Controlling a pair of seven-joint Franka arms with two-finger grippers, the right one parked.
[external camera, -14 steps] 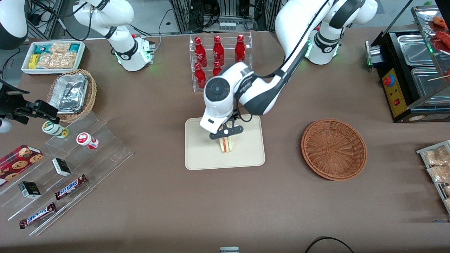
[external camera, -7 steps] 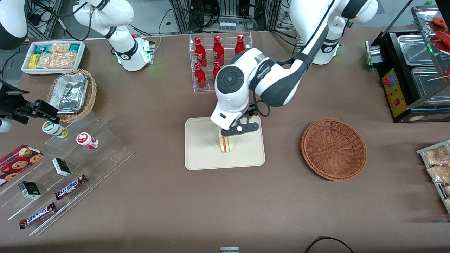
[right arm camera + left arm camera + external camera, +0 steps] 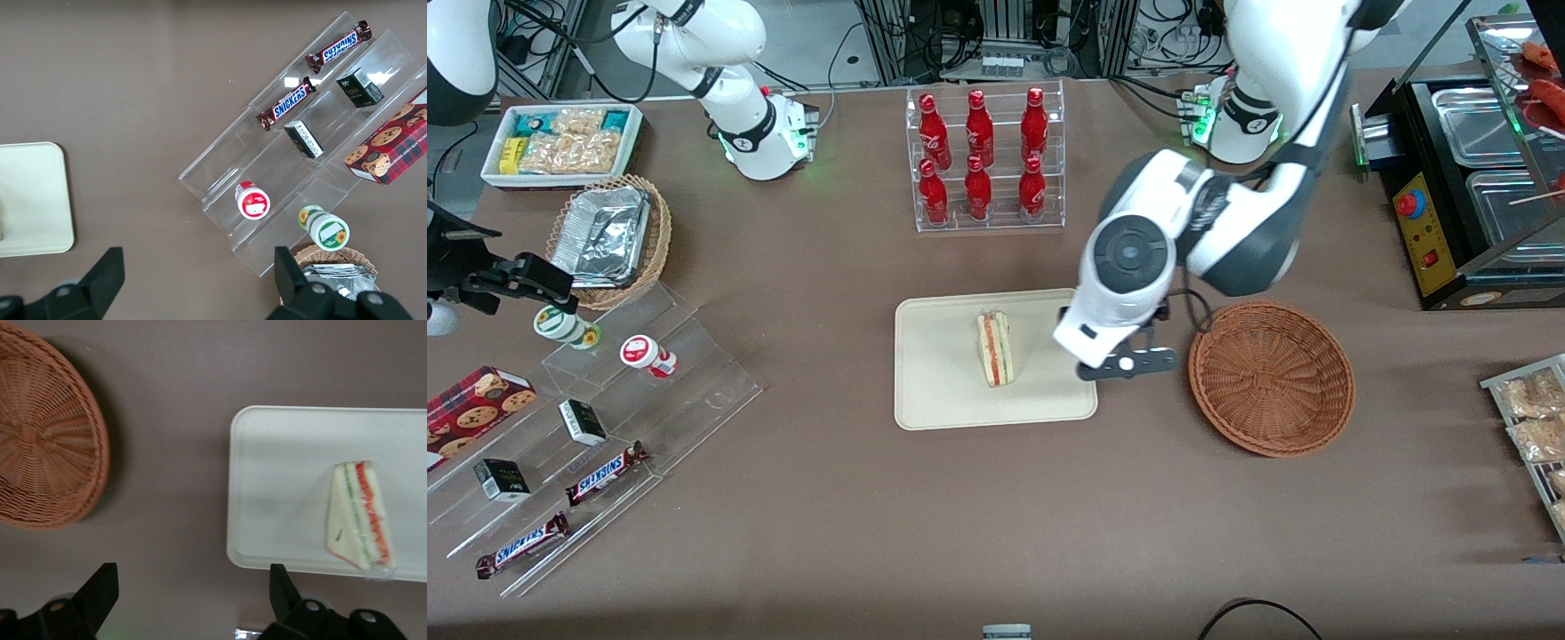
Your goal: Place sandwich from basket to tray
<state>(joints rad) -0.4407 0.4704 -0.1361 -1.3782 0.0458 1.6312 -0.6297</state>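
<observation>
The left arm's black two-finger gripper (image 3: 1127, 364) hangs above the brown tabletop (image 3: 960, 516), over the bare strip between the flat rectangular cream-beige tray (image 3: 938, 396) and the round reddish-brown woven wicker basket (image 3: 1272, 378), just off the tray's edge that faces the basket. Its fingers (image 3: 99, 590) stand wide apart with nothing between them, and the wrist view shows only tabletop under the gap. The small triangular wedge sandwich of pale bread with red and green filling (image 3: 993, 348) stands on the tray, near the middle of its length and closer to the basket-side edge than to the edge toward the parked arm's end; it is clear of the gripper. In the wrist view the sandwich (image 3: 358, 517) lies close to one long edge of the tray (image 3: 280, 487), its striped filling face turned outward. The basket (image 3: 47, 447) holds nothing and sits well apart from the tray, toward the working arm's end of the tabletop. Farther from the front camera than the tray, a clear acrylic rack of red bottles (image 3: 984, 156) stands near the middle of the tabletop's edge by the arm bases.
</observation>
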